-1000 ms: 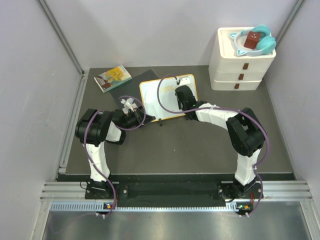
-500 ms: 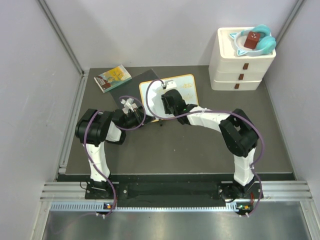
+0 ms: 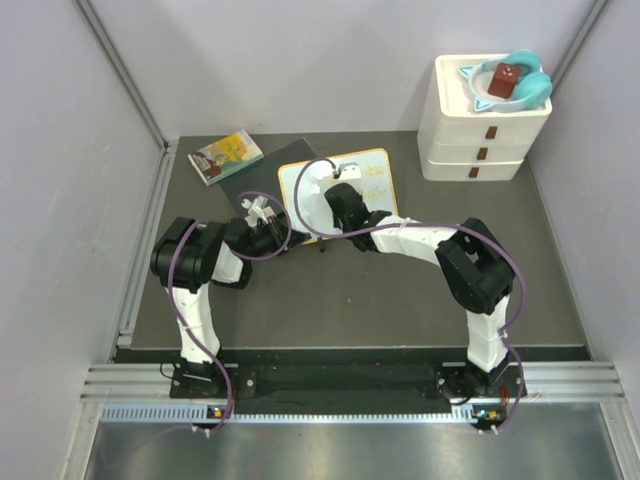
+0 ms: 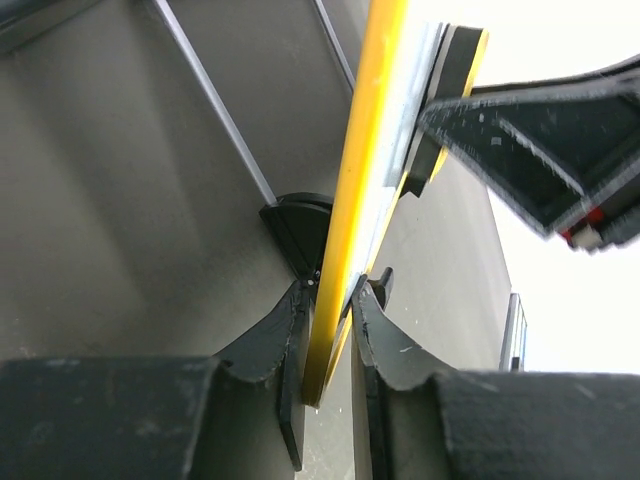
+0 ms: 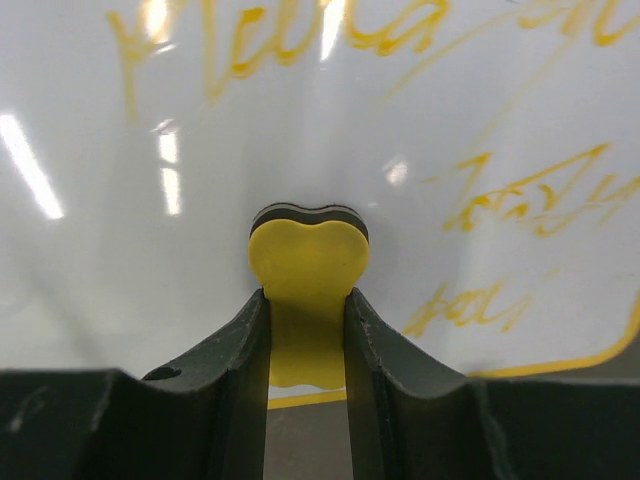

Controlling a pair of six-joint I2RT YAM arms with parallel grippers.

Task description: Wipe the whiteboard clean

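The whiteboard (image 3: 340, 190), white with a yellow-orange frame, stands propped at a tilt on the dark table in the top view. My left gripper (image 3: 275, 232) is shut on its near-left frame edge (image 4: 340, 250), one jaw on each side. My right gripper (image 3: 338, 205) is shut on a small yellow eraser (image 5: 308, 290) with a dark felt face, pressed against the board surface (image 5: 250, 120). Yellow-orange scribbles (image 5: 520, 200) show on the board above and to the right of the eraser. The board to the left of the eraser looks clean.
A dark grey mat (image 3: 262, 175) lies under the board's far-left side. A small colourful book (image 3: 225, 156) lies at the back left. A white drawer unit (image 3: 483, 130) with a teal item and a brown block on top stands at the back right.
My right gripper with the eraser has swept left across the board over the last second. The left gripper has kept its hold on the frame.
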